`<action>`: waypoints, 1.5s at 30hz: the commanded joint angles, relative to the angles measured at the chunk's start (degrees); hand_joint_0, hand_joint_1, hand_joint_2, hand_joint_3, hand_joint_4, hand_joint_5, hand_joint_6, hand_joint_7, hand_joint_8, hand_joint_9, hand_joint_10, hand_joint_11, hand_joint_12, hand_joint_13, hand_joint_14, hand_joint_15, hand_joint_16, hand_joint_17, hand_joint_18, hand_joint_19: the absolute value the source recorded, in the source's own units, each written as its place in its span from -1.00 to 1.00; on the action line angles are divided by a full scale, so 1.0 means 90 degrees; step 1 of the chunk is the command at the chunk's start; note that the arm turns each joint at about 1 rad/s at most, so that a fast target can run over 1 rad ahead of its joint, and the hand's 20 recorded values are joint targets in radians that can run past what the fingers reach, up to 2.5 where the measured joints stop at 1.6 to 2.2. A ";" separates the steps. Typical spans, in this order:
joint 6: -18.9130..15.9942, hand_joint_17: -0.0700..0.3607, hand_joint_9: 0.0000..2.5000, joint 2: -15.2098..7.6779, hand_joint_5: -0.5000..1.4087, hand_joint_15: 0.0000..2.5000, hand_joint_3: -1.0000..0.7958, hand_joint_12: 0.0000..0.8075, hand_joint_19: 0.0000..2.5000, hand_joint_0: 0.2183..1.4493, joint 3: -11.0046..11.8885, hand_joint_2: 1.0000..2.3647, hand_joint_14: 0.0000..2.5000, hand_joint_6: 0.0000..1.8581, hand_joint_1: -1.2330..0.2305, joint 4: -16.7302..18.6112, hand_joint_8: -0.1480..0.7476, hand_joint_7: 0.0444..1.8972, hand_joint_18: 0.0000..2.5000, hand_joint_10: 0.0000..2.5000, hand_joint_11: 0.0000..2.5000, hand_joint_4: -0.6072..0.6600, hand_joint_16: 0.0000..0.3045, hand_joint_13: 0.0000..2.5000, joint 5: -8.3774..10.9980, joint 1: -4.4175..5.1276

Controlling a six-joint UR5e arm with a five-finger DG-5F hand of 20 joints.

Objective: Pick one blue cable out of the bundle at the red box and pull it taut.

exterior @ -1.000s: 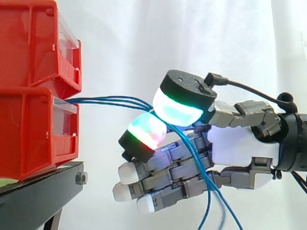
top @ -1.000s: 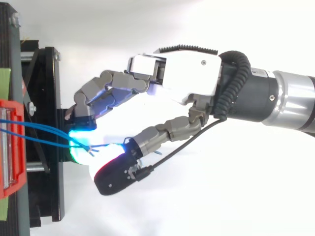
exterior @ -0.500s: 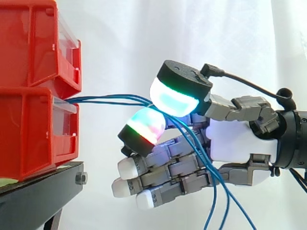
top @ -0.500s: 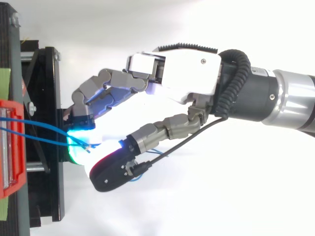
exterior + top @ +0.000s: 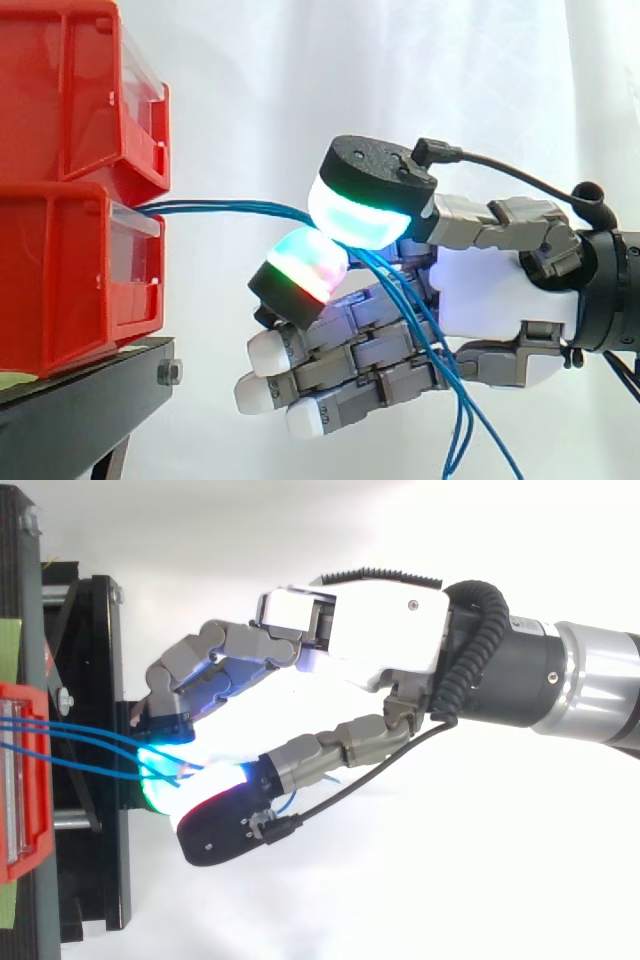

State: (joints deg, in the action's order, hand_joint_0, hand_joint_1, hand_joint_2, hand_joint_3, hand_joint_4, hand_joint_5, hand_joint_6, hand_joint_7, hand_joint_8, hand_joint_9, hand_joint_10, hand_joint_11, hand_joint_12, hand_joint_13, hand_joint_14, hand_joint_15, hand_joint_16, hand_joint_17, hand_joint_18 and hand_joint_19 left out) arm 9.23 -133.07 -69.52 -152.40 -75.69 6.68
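The hand [image 5: 500,300] is pinching the blue cables [image 5: 230,208] between its glowing thumb and finger pads, just beyond the black stand's [image 5: 80,400] edge. The cables are running out from the lower red box [image 5: 70,270] and hanging down past the palm.

Glossy red plastic bins [image 5: 80,270] on a matt black stand [image 5: 90,400], smooth blue cables [image 5: 230,208], white cloth curtain [image 5: 300,80] behind.

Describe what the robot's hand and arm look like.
The hand has a white palm shell and grey segmented fingers. Its thick fingertip pads glow cyan, green and red under black caps, or plain white. The arm is black, then silver metal.
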 commanded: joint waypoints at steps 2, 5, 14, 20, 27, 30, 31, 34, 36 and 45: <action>0.0000 -0.10 -0.42 0.0000 -0.63 -0.84 -0.12 -0.04 -0.83 -0.27 0.0000 -0.98 -0.99 -0.01 -0.57 0.0000 0.15 0.17 -0.54 -0.99 -0.62 0.18 -0.64 -0.60 0.0001 0.0000; 0.0000 -0.10 -0.43 0.0000 -0.64 -0.85 -0.30 -0.04 -0.83 -0.25 0.0000 -0.99 -0.99 -0.02 -0.59 0.0000 0.14 0.06 -0.55 -0.99 -0.61 0.26 -0.64 -0.61 0.0001 0.0000; 0.0010 -0.08 -0.40 0.0000 -0.63 -0.83 -0.44 -0.03 -0.78 -0.46 0.0000 -1.00 -0.99 -0.04 -0.36 0.0020 0.19 0.02 -0.55 -0.99 -0.61 0.34 -0.63 -0.61 -0.0008 -0.0010; 0.0078 -0.08 -0.38 0.0000 -0.62 -0.83 -0.44 -0.03 -0.77 -0.49 0.0000 -1.00 -0.99 -0.05 -0.22 0.0039 0.20 0.04 -0.55 -0.99 -0.62 0.29 -0.62 -0.60 0.0001 -0.0010; 0.0078 -0.11 -0.36 0.0000 -0.61 -0.83 -0.27 -0.05 -0.76 -0.39 0.0010 -0.98 -0.99 -0.05 -0.28 0.0039 0.20 0.15 -0.55 -0.99 -0.61 0.26 -0.64 -0.59 0.0001 0.0000; 0.0078 -0.11 -0.36 0.0000 -0.62 -0.83 -0.16 -0.06 -0.78 -0.34 0.0010 -0.98 -0.99 -0.03 -0.42 0.0039 0.19 0.13 -0.53 -0.99 -0.60 0.27 -0.65 -0.58 0.0001 -0.0010; 0.0078 -0.11 -0.36 0.0000 -0.62 -0.83 -0.16 -0.06 -0.79 -0.34 0.0010 -0.98 -0.99 -0.03 -0.43 0.0039 0.20 0.13 -0.53 -0.99 -0.59 0.25 -0.64 -0.58 0.0001 -0.0010; 0.0078 -0.11 -0.38 0.0000 -0.63 -0.84 -0.17 -0.05 -0.81 -0.26 0.0010 -0.98 -0.99 -0.01 -0.54 0.0010 0.17 0.11 -0.52 -0.99 -0.59 0.17 -0.64 -0.58 0.0001 0.0000; 0.0078 -0.10 -0.39 0.0000 -0.64 -0.84 -0.22 -0.04 -0.82 -0.23 0.0010 -0.98 -0.99 0.00 -0.58 0.0000 0.16 0.10 -0.52 -0.99 -0.58 0.16 -0.64 -0.58 0.0001 0.0000; 0.0078 -0.10 -0.42 0.0000 -0.66 -0.86 -0.44 -0.05 -0.86 -0.12 0.0010 -1.00 -0.99 0.00 -0.63 0.0000 0.12 -0.01 -0.51 -0.99 -0.58 0.20 -0.64 -0.59 0.0001 0.0000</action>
State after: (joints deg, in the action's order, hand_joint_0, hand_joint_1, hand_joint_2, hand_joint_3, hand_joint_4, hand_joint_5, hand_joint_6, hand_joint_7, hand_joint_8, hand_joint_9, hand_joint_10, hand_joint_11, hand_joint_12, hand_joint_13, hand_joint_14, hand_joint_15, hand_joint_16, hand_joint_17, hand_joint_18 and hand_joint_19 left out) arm 9.93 -133.07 -69.43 -152.40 -75.67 6.64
